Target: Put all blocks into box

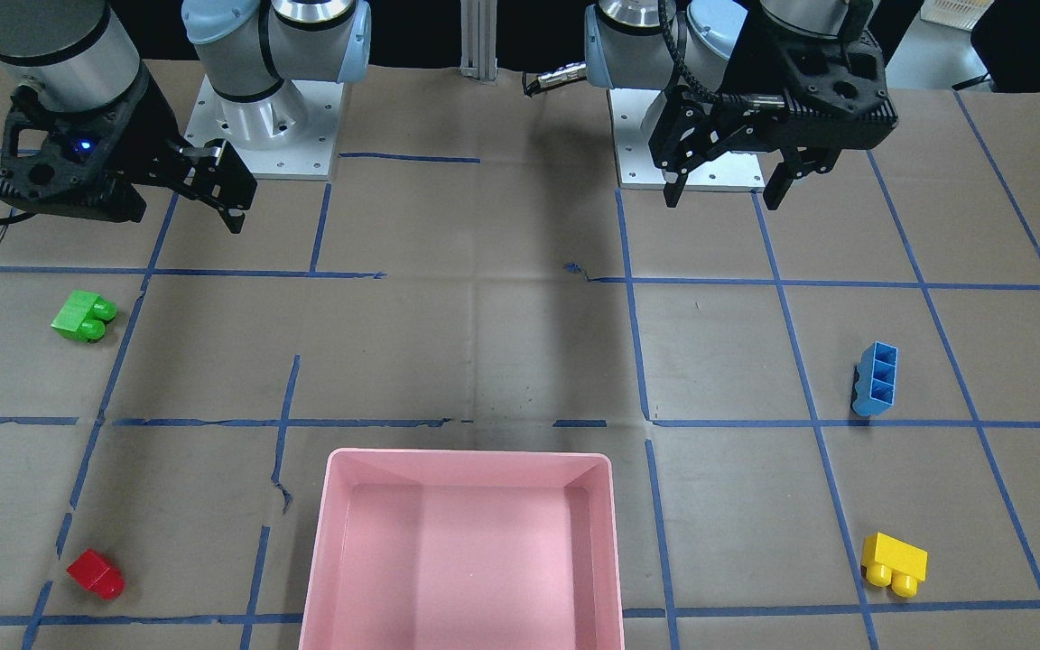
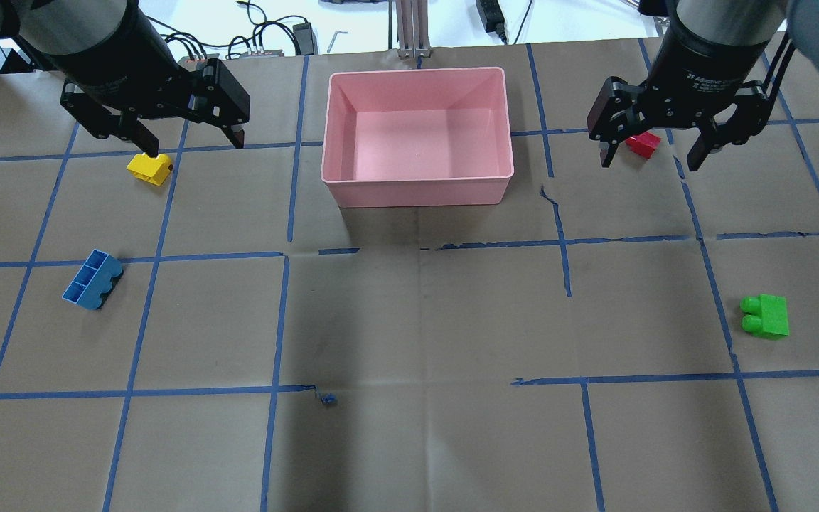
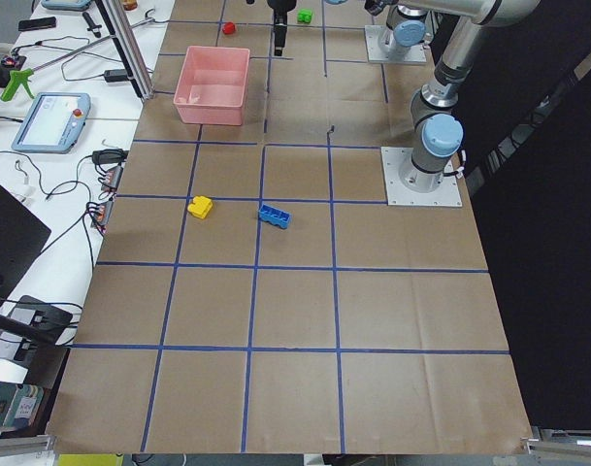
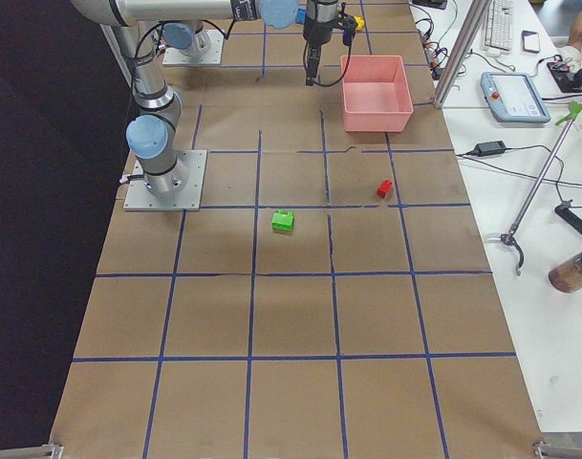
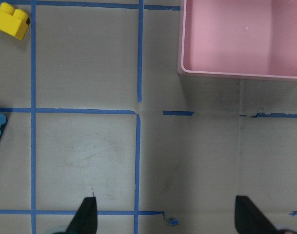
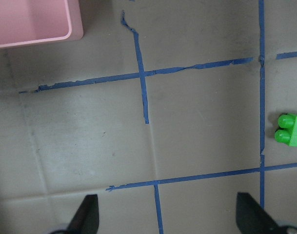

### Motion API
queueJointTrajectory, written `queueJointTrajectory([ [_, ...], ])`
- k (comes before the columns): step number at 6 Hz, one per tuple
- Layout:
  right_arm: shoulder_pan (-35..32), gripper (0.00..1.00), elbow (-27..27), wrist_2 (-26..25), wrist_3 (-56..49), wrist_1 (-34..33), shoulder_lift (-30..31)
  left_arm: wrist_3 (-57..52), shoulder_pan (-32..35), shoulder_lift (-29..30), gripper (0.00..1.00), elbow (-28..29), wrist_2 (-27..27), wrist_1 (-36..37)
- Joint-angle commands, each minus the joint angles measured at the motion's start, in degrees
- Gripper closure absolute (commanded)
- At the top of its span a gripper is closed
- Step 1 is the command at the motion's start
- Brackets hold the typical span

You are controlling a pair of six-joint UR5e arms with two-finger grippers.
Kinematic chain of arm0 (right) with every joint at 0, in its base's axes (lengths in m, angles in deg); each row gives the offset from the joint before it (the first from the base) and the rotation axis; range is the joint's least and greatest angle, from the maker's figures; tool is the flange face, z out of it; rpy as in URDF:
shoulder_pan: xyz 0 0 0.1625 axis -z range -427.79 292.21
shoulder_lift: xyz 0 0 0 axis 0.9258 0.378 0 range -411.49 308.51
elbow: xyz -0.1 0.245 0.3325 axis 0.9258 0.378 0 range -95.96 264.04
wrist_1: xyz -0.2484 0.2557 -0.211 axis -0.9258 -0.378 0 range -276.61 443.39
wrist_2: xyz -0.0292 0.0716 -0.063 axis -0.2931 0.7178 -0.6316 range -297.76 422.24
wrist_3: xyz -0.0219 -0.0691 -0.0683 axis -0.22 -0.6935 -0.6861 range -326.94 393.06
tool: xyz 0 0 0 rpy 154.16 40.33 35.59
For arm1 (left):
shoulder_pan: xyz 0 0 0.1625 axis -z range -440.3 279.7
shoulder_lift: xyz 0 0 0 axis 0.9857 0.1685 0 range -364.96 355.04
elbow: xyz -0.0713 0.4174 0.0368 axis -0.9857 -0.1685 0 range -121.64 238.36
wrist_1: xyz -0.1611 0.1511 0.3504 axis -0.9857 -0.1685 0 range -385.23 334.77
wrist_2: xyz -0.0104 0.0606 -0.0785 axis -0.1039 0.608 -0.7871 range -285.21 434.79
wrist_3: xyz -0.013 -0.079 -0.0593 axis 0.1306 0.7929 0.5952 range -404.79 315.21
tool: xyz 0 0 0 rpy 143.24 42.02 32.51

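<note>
On my overhead view, the blue block [image 2: 92, 279] lies at mid-left and the yellow block [image 2: 149, 168] at upper left. The left gripper [image 2: 193, 140] hangs above the table [image 2: 416, 320] with one fingertip just over the yellow one in the frame, its jaws spread wide and holding nothing. The box [image 2: 416, 192] sits at top centre, and all four blocks lie outside it on the table. At upper right I see the right gripper [image 2: 651, 161] hanging wide and empty too, the red block [image 2: 643, 144] showing between its fingers in this view, and the green block [image 2: 766, 316] lies at mid-right.
</note>
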Motion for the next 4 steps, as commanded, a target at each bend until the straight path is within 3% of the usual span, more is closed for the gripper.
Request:
queueJointTrajectory([
  [1,6.91,0.0,-0.5,0.09,-10.6,-1.63,-0.36,-0.17,-0.4,-0.44,0.01,0.09,-0.16,-0.22],
  [4,24.36,0.0,-4.0,-0.27,-20.43,-3.32,-0.72,-1.56,-4.68,-0.53,0.01,0.44,1.06,-0.4],
])
